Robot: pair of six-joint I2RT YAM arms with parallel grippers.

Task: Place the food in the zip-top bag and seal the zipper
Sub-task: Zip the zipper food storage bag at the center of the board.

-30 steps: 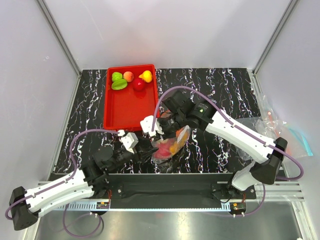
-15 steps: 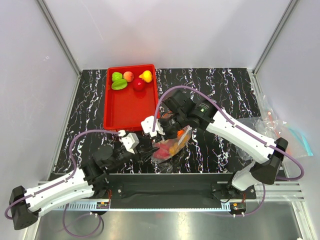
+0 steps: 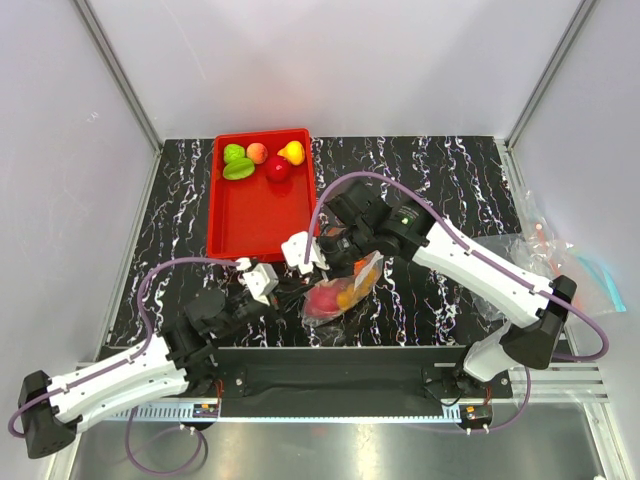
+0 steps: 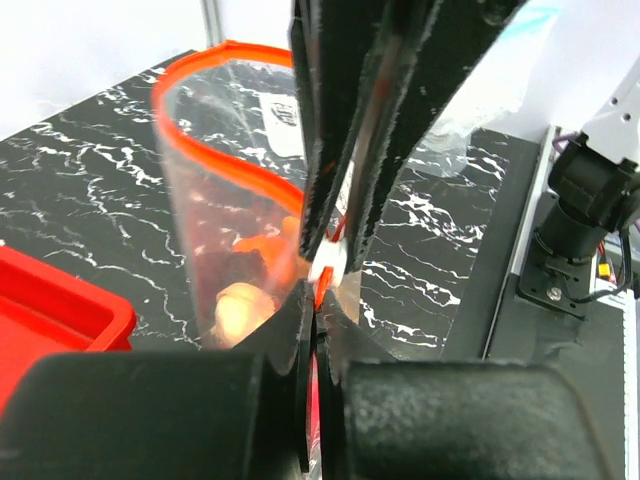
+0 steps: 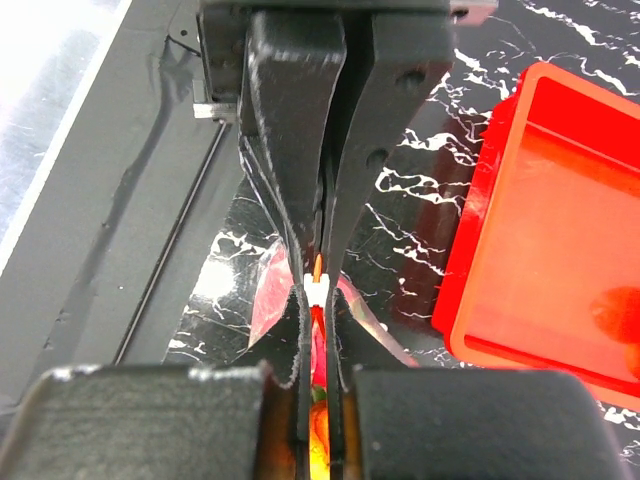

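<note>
- This is a robot laboratory test cell, not a home or a shop.
- Plain white panel walls (image 3: 350, 60) close it on three sides, held by aluminium posts (image 3: 120, 80).
- A left arm (image 3: 120, 375) and a right arm (image 3: 480, 265) stand on a metal rail (image 3: 350, 412), with purple cables (image 3: 380, 176) exposed.
- The red tray (image 3: 255, 220) holds only plastic toy fruits (image 3: 278, 168).

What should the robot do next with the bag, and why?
Probably pull the right fingers along the zipper while the left fingers hold. Both pinch the strip at the white slider, food sits inside the zip-top bag, and its mouth gapes open.
</note>
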